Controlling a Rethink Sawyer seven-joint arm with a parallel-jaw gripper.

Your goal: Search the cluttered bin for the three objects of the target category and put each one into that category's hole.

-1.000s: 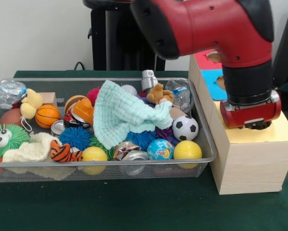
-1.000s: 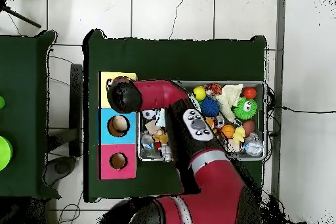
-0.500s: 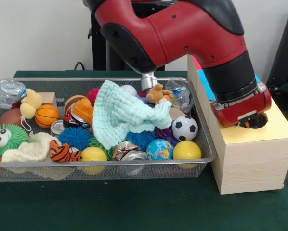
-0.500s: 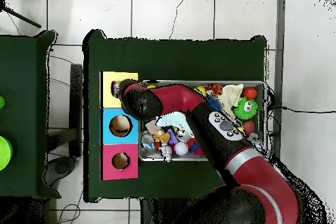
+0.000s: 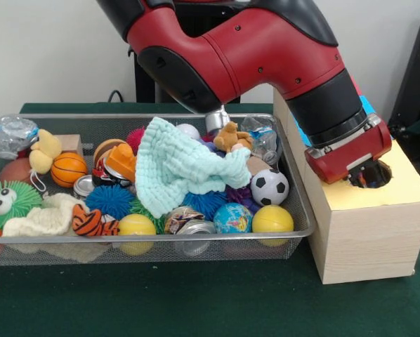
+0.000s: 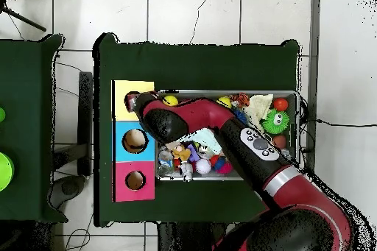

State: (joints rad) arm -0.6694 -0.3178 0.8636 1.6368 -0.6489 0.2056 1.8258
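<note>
Since a second ago the red and black robot arm [image 5: 266, 56] has shifted only slightly and tilted its wrist; its thick red link still slants over the wire mesh bin's right half, as before. Its black wrist and red end cap tilt down to the right, and the gripper [image 5: 365, 177] sits at the round hole [image 5: 376, 174] in the yellow top panel of the pale wooden box [image 5: 368, 232]. Whether the pincer is spread or closed I cannot tell, since the red cap hides it, nor whether it has anything in it.

From overhead, the arm [image 6: 221, 126] runs from the lower right up and left over the bin [image 6: 295, 136], ending at the yellow panel [image 6: 121, 90]; the blue panel's hole [image 6: 133, 140] and the pink panel's hole [image 6: 133, 180] lie uncovered beside it.

Inside the bin, a pale green knitted cloth [image 5: 175, 165] is draped over the middle. Near it lie a black and white soccer ball [image 5: 270, 187], a globe-printed ball [image 5: 232, 217], two yellow balls [image 5: 273, 218], an orange basketball [image 5: 69, 169], a blue spiky ball [image 5: 109, 200], a green fuzzy toy with big eyes [image 5: 10, 200], a small brown plush animal [image 5: 231, 135], a striped tiger plush [image 5: 92, 222] and a crushed drinks can [image 5: 196, 227]. No writing or label can be read.
</note>
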